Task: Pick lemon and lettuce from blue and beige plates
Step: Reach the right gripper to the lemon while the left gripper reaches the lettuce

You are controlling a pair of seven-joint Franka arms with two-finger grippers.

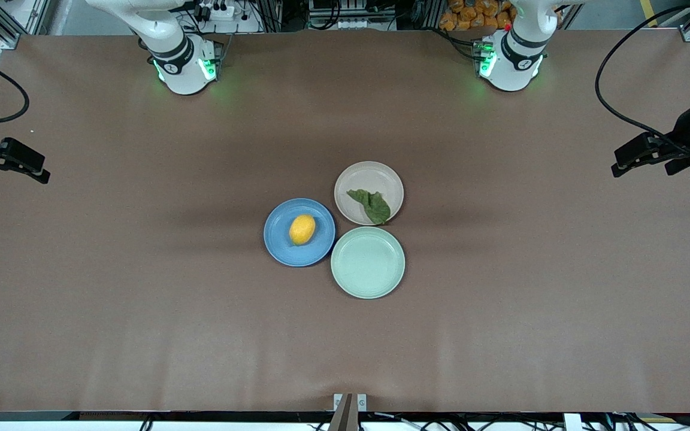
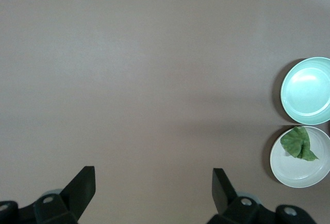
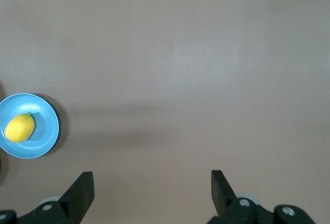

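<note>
Lemon [image 1: 302,229] and lettuce [image 1: 371,205] lie well apart from both wide-spread end effectors [image 1: 641,157] [image 1: 21,161].

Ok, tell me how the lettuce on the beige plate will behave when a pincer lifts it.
The lettuce looks thin, flat and crinkled, so it will probably droop rather than hold its shape. It seems very light, and may slide on the smooth beige plate if nudged. Its edge reaches the plate's rim, which might offer a pinch point.

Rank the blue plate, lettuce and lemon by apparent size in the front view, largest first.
1. blue plate
2. lettuce
3. lemon
All lie close together on the table, so the ranking is sound.
</note>
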